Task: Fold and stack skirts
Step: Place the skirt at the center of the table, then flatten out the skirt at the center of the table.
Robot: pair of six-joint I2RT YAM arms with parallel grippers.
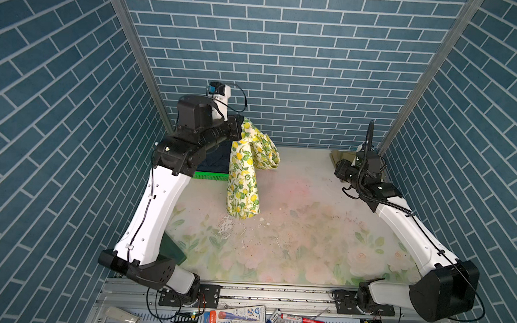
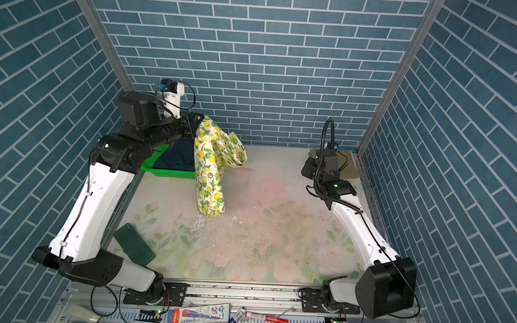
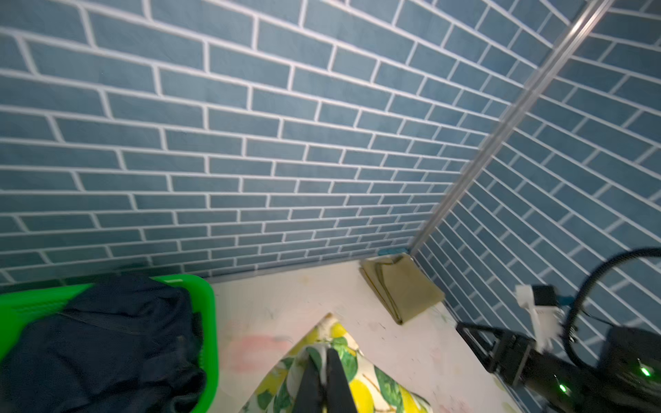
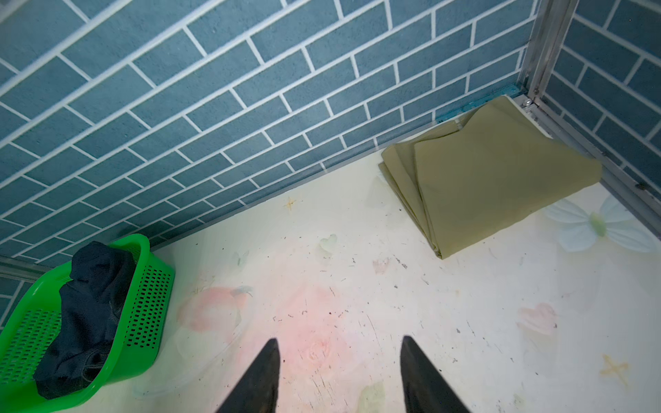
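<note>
L gripper (image 3: 323, 354) is clamped tight on the lemon-print skirt (image 1: 244, 179), which dangles over the back-left of the table (image 1: 292, 240); can't tell if the hem touches. Just behind, the L arm hides most of the green mesh basket (image 4: 146, 296) w/ the navy denim skirt (image 4: 89, 314) slumped inside. The olive skirt (image 4: 500, 178) lies folded in the back-right corner, partly blocked from above by the R arm. R gripper (image 4: 339, 339) hovers over bare table, fingers apart, nothing btwn them.
</note>
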